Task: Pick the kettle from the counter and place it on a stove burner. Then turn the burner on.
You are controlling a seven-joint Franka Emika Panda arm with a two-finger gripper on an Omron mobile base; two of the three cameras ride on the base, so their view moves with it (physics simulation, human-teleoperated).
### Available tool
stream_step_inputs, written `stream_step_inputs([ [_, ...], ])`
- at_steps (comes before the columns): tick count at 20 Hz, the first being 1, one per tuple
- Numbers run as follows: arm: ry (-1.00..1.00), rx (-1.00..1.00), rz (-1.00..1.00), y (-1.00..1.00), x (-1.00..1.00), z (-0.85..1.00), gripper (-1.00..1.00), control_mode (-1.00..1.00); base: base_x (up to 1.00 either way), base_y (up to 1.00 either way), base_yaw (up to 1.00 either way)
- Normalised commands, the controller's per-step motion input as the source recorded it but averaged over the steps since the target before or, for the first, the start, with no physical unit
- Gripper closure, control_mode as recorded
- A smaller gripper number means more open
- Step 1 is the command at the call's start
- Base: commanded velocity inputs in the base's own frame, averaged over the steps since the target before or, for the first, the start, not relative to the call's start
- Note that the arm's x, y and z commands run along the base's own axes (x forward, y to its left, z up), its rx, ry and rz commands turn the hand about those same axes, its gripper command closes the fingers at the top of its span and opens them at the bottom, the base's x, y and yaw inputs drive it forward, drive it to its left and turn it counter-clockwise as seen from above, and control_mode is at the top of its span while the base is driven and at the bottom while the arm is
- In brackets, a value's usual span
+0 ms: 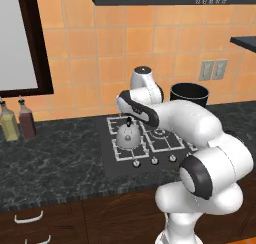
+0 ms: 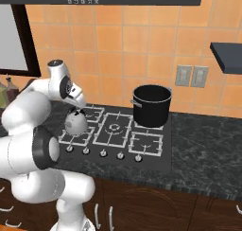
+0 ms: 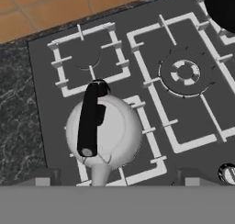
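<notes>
Since the kettle [image 3: 103,133] sits on the front-left stove burner [image 3: 147,140], off the counter [image 1: 55,160], it is still to be picked up. Its body is rigid, smooth polished metal, probably light and slippery; the black top handle is the sensible hold. The gripper above it is wide apart. Knobs [image 1: 154,161] untouched.

Kettle [image 3: 103,131] sits on the front-left stove burner [image 3: 142,126], seen from above: silver dome, black handle running top to bottom, spout pointing to the view's lower edge. Rear-left grate [image 3: 87,58] bare. Centre grate with round ring [image 3: 186,72] just beside the kettle. Black pot [image 3: 222,7] at upper right corner. Silver knob [image 3: 228,173] at lower right. Marbled counter [image 3: 20,113] along the left.
</notes>
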Motion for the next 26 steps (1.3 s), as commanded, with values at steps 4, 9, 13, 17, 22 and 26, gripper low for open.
stream_step_inputs([
  [4,-0.04,0.0,0.18,-0.3,-1.0,-0.07,-1.0,-1.0,0.0,0.0,0.0],
  [9,-0.01,-0.13,0.29,-0.12,-1.0,-0.77,-1.0,-1.0,0.0,0.0,0.0],
  [13,0.0,-0.21,0.34,0.47,-0.76,-0.93,-1.0,-1.0,0.0,0.0,0.0],
  [17,0.0,-0.06,0.18,0.53,0.21,-0.38,-1.0,-1.0,0.0,0.0,0.0],
  [22,0.05,0.0,0.02,0.02,0.33,-0.15,-1.0,-1.0,0.0,0.0,0.0],
  [26,0.05,0.01,0.0,0.0,0.35,-0.05,-1.0,-1.0,0.0,0.0,0.0],
])
